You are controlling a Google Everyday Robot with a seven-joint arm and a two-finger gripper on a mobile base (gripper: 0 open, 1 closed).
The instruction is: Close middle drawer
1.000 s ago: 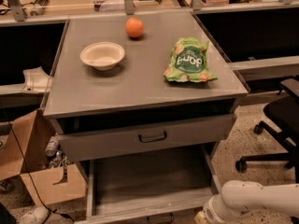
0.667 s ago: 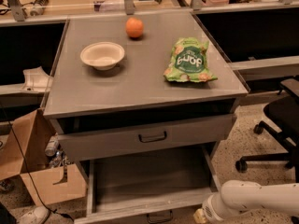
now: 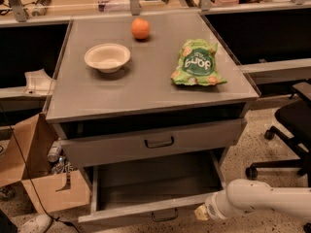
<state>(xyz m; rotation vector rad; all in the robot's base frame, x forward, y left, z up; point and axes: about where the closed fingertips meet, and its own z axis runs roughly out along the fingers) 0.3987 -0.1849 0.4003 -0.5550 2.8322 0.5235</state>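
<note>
The middle drawer [image 3: 155, 179] is a grey metal tray pulled far out of the cabinet, and it looks empty. Its low front panel [image 3: 121, 219] carries a small dark bar handle [image 3: 164, 215] near the bottom edge of the view. My white arm [image 3: 262, 201] reaches in from the lower right. My gripper [image 3: 200, 212] is at the right end of the drawer's front panel, close to or touching it. The taller-fronted top drawer [image 3: 153, 142] above sticks out slightly. The lowest drawer is out of view.
On the cabinet top [image 3: 146, 86] are a white bowl [image 3: 107, 57], an orange [image 3: 140, 28] and a green snack bag [image 3: 197, 63]. A cardboard box [image 3: 36, 176] stands on the floor at the left. A black office chair [image 3: 289, 140] stands at the right.
</note>
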